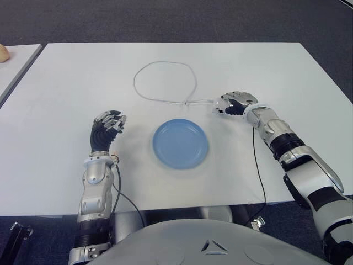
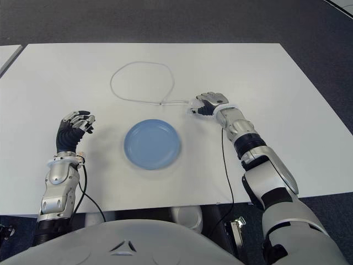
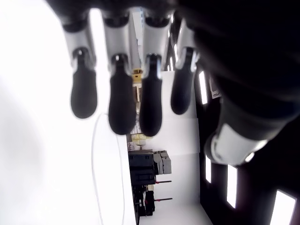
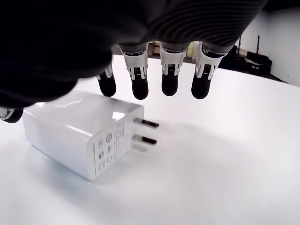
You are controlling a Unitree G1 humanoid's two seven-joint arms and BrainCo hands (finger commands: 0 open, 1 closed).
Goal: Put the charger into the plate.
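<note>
The white charger [image 4: 79, 131] lies flat on the white table [image 1: 66, 83], its two prongs pointing away from the block. My right hand [image 1: 234, 104] hovers just over it, fingers arched above and not closed on it. In the eye views the charger [image 1: 218, 105] peeks out at the hand's left side. Its thin white cable [image 1: 165, 62] runs left and forms a wide loop behind the plate. The round blue plate [image 1: 181, 143] sits empty at the table's middle, below and left of the right hand. My left hand [image 1: 107, 126] shows left of the plate, fingers loosely bent, holding nothing.
A second table [image 1: 16, 61] stands at the far left with a small pale object [image 1: 3, 52] on it. A black wire [image 1: 258, 165] hangs along my right forearm toward the table's front edge.
</note>
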